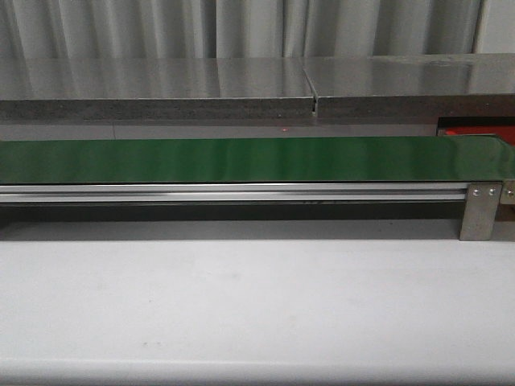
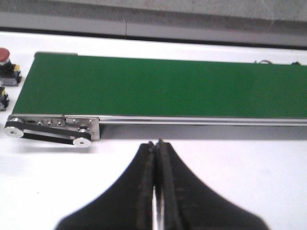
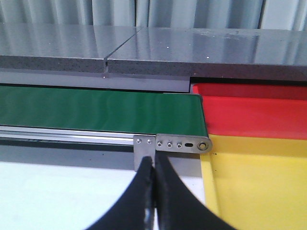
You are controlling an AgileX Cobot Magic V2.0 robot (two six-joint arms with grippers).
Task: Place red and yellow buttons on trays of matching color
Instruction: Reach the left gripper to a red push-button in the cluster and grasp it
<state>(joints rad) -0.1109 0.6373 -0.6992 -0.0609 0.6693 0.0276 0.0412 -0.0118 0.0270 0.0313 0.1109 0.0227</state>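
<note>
Waiting: step one, no button picked yet
Left gripper (image 2: pixel 156 143): closed, empty
Right gripper (image 3: pixel 154 160): closed, empty
Next: open up, grab red button (image 2: pixel 5 55)

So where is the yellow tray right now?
In the right wrist view, the flat yellow plastic tray sits past the end of the green conveyor belt, right beside the red plastic tray.
</note>
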